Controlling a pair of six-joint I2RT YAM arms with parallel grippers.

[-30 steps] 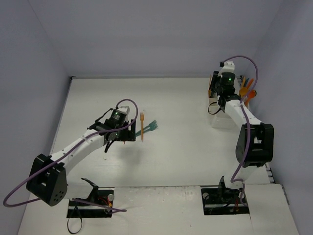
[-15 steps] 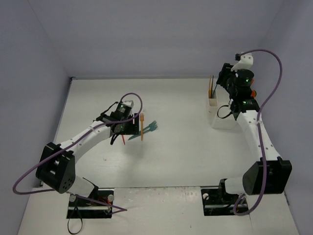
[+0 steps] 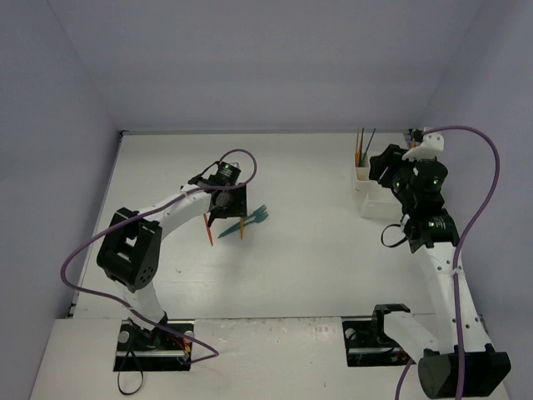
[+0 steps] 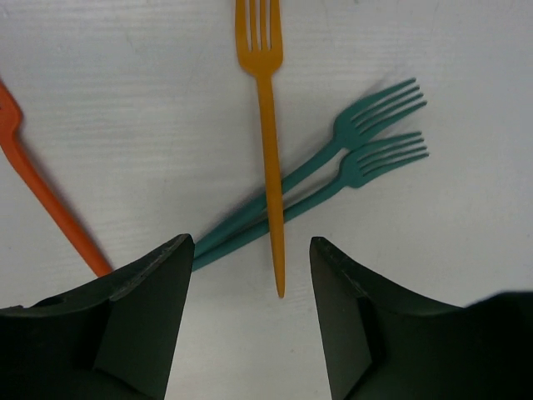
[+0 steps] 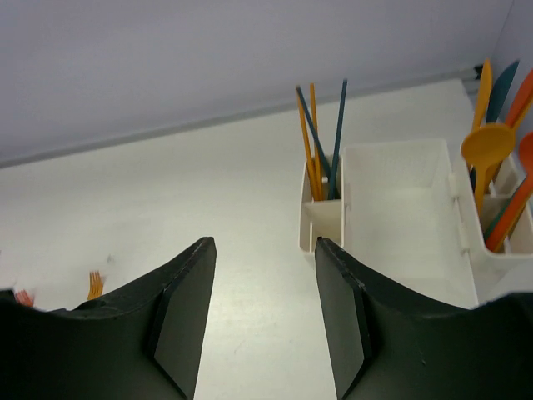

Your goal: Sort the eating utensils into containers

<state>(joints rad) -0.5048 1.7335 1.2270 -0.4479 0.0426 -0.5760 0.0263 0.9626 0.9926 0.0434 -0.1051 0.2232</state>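
Note:
On the table lie an orange fork [image 4: 268,150], two teal forks [image 4: 350,158] crossing under its handle, and a red-orange utensil [image 4: 50,200] to the left. My left gripper [image 4: 250,254] hangs open just above them, and the orange fork's handle tip lies between its fingers, untouched. In the top view the left gripper [image 3: 226,202] covers part of the orange fork [image 3: 241,227]. The white holder [image 5: 400,208] has orange and teal utensils [image 5: 321,142] upright in its narrow end compartment and an orange spoon [image 5: 487,150] at its right end. My right gripper [image 5: 262,250] is open and empty, just short of the holder.
The holder [image 3: 376,206] stands at the table's right side near the back wall, partly behind the right arm. Purple cables loop from both arms. Walls close the table at the back and on both sides.
The right arm has drawn back from the holder and its jaws have opened. The left arm has swung right over the forks, its jaws narrowing.

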